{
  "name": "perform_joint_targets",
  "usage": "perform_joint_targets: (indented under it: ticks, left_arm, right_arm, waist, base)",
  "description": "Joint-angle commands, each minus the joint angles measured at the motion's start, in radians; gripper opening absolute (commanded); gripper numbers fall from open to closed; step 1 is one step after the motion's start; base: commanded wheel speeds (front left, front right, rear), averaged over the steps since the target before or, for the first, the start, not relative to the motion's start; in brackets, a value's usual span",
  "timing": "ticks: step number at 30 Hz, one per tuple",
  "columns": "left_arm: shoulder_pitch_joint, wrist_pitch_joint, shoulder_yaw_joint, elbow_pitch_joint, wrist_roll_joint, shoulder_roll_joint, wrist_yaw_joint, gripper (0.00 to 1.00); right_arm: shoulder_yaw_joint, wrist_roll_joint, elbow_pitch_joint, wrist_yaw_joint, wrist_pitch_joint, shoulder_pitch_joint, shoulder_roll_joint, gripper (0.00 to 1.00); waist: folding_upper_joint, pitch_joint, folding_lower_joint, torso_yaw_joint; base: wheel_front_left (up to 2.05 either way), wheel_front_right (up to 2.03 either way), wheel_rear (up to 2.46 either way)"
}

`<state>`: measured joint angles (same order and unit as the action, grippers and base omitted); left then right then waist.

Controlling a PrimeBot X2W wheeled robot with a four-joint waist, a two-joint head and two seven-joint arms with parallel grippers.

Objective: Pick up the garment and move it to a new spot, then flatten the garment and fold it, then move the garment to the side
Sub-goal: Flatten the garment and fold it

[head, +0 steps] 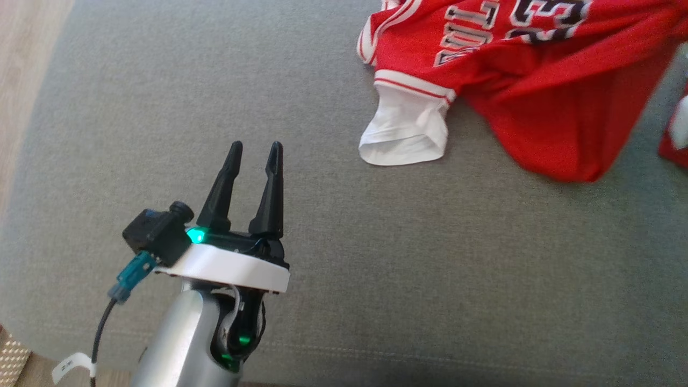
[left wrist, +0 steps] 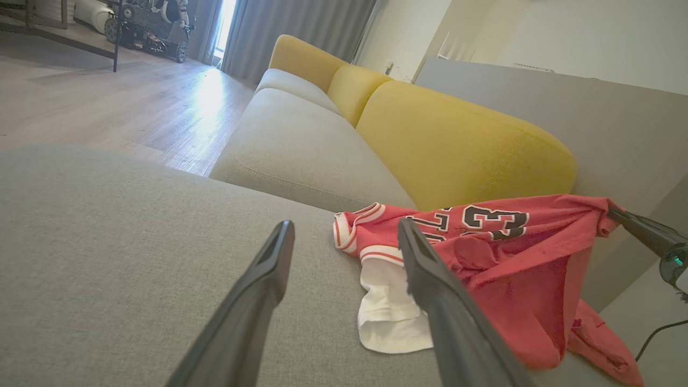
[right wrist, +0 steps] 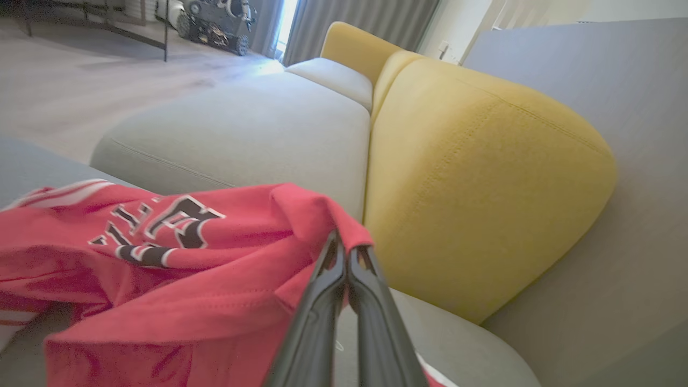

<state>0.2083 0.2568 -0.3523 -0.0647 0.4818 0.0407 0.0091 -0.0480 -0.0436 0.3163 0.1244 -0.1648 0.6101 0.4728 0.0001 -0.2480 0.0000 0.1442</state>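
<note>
Left of the garment (head: 537,91), left pincer (head: 256,150) hovers spread over grey cushion (head: 430,269).

My red basketball jersey (head: 543,97), trimmed in white with a black "23", lies crumpled on the grey sofa seat (head: 376,279). Its white sleeve (head: 404,131) lies flat, and my right claw (right wrist: 347,251) pinches one red edge up.

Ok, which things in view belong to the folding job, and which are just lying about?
Job: red jersey; right gripper, shut on a fold of it; left gripper, open, apart from it; grey seat cushion under it.
Lying about: yellow back cushions; wheeled machine; wooden floor.
</note>
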Motion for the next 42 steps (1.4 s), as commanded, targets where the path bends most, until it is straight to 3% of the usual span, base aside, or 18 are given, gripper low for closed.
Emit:
perform_joint_targets:
  ticks: [1, 6, 11, 12, 13, 19, 26, 35, 42]
  left_arm:
    - [0.028, 0.005, 0.023, 0.038, 0.005, 0.009, 0.003, 1.0]
    - [0.043, 0.005, 0.012, 0.045, 0.021, 0.009, 0.008, 1.0]
    - [0.058, 0.005, 0.0, 0.045, 0.027, 0.009, 0.004, 1.0]
    - [0.061, 0.005, -0.003, 0.046, 0.028, 0.009, 0.004, 1.0]
    - [0.065, 0.005, -0.004, 0.047, 0.029, 0.009, 0.004, 1.0]
    - [0.076, 0.005, -0.006, 0.042, 0.029, 0.009, 0.007, 1.0]
    - [0.073, 0.005, 0.018, 0.03, 0.004, 0.009, 0.004, 1.0]
    - [0.045, 0.005, 0.045, 0.022, -0.018, 0.009, 0.001, 1.0]
    - [0.02, 0.005, 0.066, 0.029, -0.029, 0.009, 0.002, 1.0]
  right_arm:
    - [-0.008, 0.002, -0.022, 0.006, -0.007, 0.019, 0.025, 0.0]
    - [-0.039, 0.013, 0.074, 0.006, -0.031, 0.097, 0.141, 0.0]
    - [-0.051, 0.048, 0.207, 0.006, -0.011, 0.195, 0.182, 0.0]
    - [-0.041, 0.056, 0.24, 0.006, -0.003, 0.216, 0.181, 0.29]
    - [-0.025, 0.066, 0.277, 0.006, 0.004, 0.236, 0.178, 1.0]
    - [0.008, 0.095, 0.439, 0.006, 0.049, 0.295, 0.102, 1.0]
    - [0.002, 0.075, 0.502, 0.006, 0.152, 0.296, 0.001, 1.0]
    - [0.012, 0.003, 0.406, 0.006, 0.314, 0.149, -0.164, 1.0]
    - [0.034, -0.083, 0.233, 0.006, 0.372, -0.061, -0.287, 1.0]
  waist:
    - [-0.0001, -0.007, 0.0, 0.01]
    - [-0.0001, -0.035, 0.0, 0.039]
    - [-0.0001, -0.064, 0.0, 0.063]
    - [-0.0001, -0.071, 0.0, 0.068]
    - [-0.0001, -0.077, 0.0, 0.072]
    - [-0.0001, -0.087, 0.0, 0.079]
    - [-0.0001, -0.062, 0.0, 0.039]
    - [-0.0001, 0.012, 0.0, -0.032]
    - [-0.0001, 0.049, 0.0, -0.081]
  base:
    - [0.0, 0.0, 0.0]
    - [0.0, 0.0, 0.0]
    - [0.0, 0.0, 0.0]
    - [0.0, 0.0, 0.0]
    - [0.0, 0.0, 0.0]
    - [0.0, 0.0, 0.0]
    - [0.0, 0.0, 0.0]
    - [0.0, 0.0, 0.0]
    - [0.0, 0.0, 0.0]
